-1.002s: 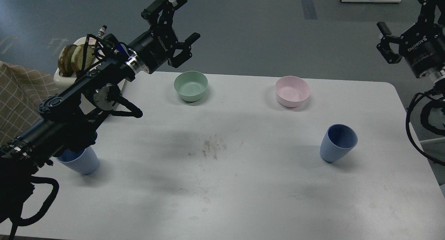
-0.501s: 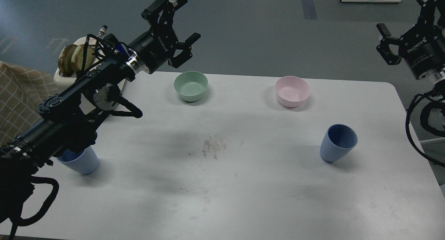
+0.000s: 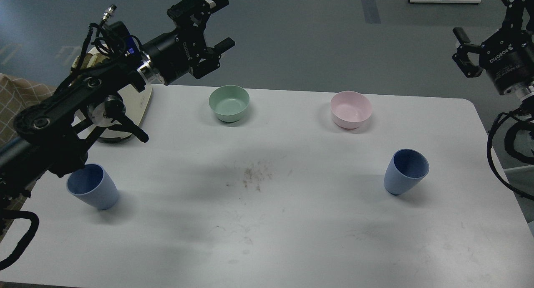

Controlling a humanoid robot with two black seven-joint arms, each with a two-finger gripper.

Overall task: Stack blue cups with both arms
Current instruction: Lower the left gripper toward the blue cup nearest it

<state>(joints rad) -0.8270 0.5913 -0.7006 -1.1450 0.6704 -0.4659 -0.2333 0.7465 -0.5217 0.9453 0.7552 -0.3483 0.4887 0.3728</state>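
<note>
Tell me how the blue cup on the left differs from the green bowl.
Colour: the left blue cup is periwinkle blue, the green bowl pale green.
Shape: the cup is tall and tapers to a narrow base; the bowl is low and wide.
Place: the cup stands near the table's left front edge beneath the left arm; the bowl sits at the far edge, below the left gripper.
Both stand upright, empty and untouched.

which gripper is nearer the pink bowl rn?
Left, by this view. The left gripper hangs up-left of the pink bowl, past the green bowl; the right gripper hangs up-right, off the table edge.
</note>
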